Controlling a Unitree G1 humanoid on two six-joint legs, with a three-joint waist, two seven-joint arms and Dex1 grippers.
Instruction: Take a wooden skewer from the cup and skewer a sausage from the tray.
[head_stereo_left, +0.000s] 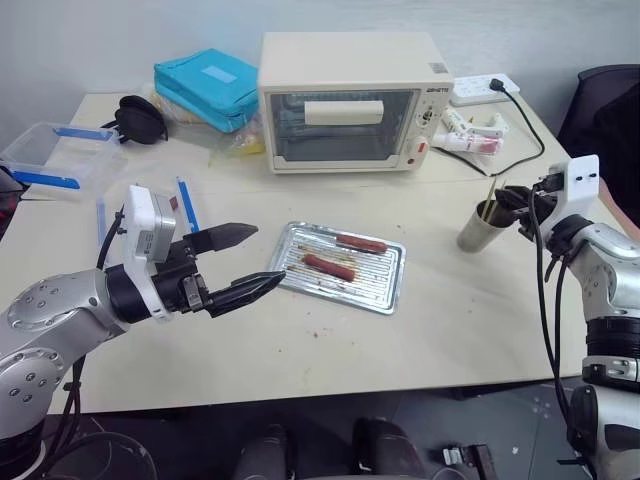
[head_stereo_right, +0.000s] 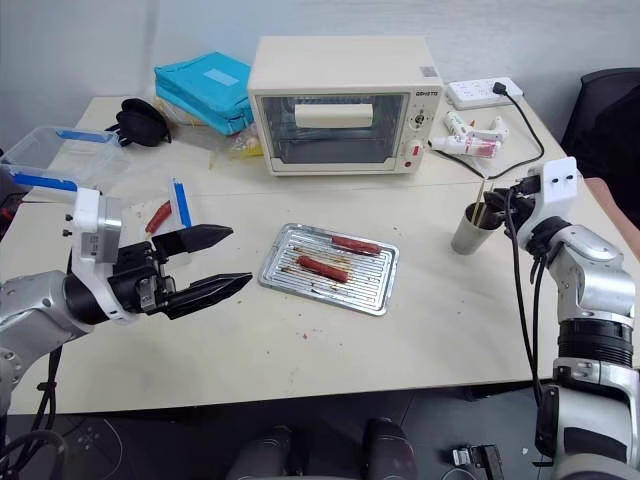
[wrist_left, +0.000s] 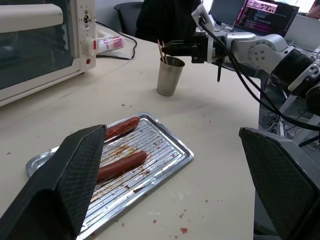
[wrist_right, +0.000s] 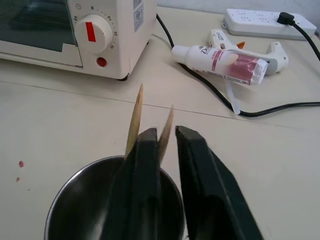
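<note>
Steel cup (wrist_right: 75, 200) interior, skewer (wrist_right: 166, 134) tips — right gripper (wrist_right: 167, 137) cam.

Pale table (head_stereo_left: 300, 340) with tray (head_stereo_left: 390, 285), cup (head_stereo_left: 480, 228), toaster oven (head_stereo_left: 350, 100), power strip (head_stereo_left: 485, 88), plastic boxes (head_stereo_left: 55, 155).

Oven (head_stereo_right: 340, 105) front panel carries a small brand mark, too small to read. White tube (wrist_right: 220, 60) label possibly reads "Dove".
</note>
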